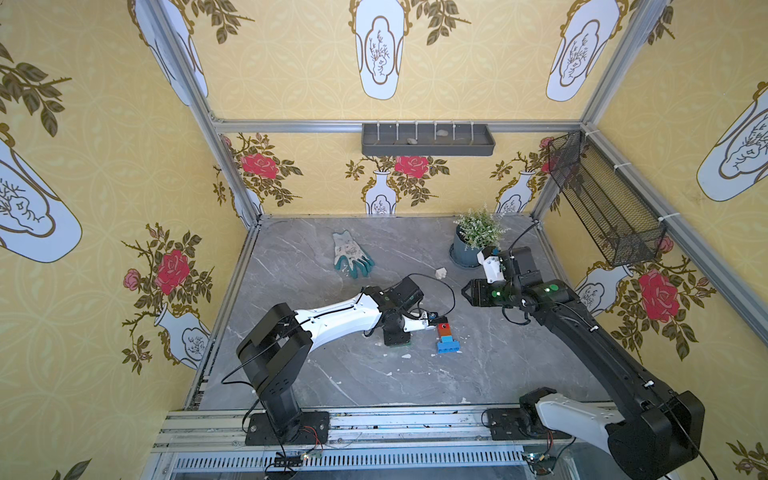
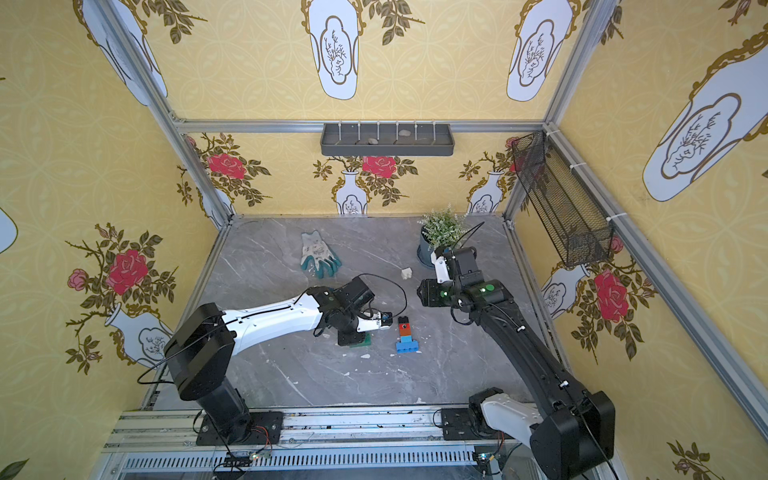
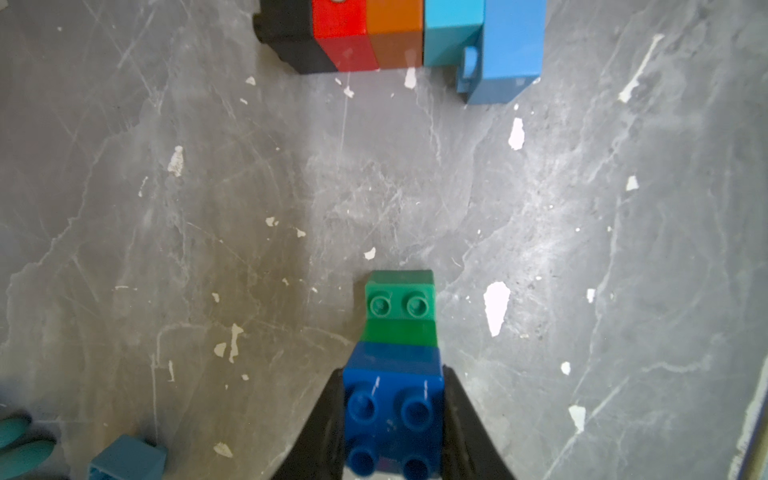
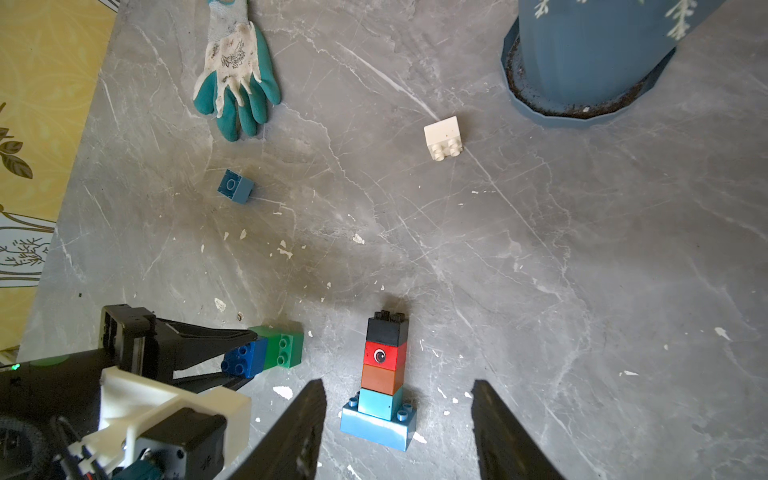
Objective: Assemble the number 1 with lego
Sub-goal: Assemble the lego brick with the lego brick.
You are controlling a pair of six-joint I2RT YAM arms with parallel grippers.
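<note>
A lego stack (image 4: 382, 374) lies flat on the grey table: black, red with an eye, orange-brown and light blue on a long blue base (image 1: 448, 345) (image 2: 407, 345) (image 3: 513, 45). My left gripper (image 3: 393, 374) (image 4: 245, 360) rests low on the table left of it, shut on a dark blue brick (image 3: 392, 415) that is joined to a green brick (image 3: 401, 307) (image 4: 286, 349) (image 1: 406, 344). My right gripper (image 4: 397, 386) (image 1: 463, 291) hovers open above the stack, holding nothing. A white brick (image 4: 444, 137) (image 1: 440, 273) and a small blue brick (image 4: 235, 186) lie loose farther back.
A teal-and-white glove (image 1: 351, 254) lies at the back left, with a potted plant (image 1: 473, 245) at the back right, close behind my right wrist. A grey shelf tray (image 1: 428, 139) and a wire basket (image 1: 602, 199) hang on the walls. White flecks dot the table.
</note>
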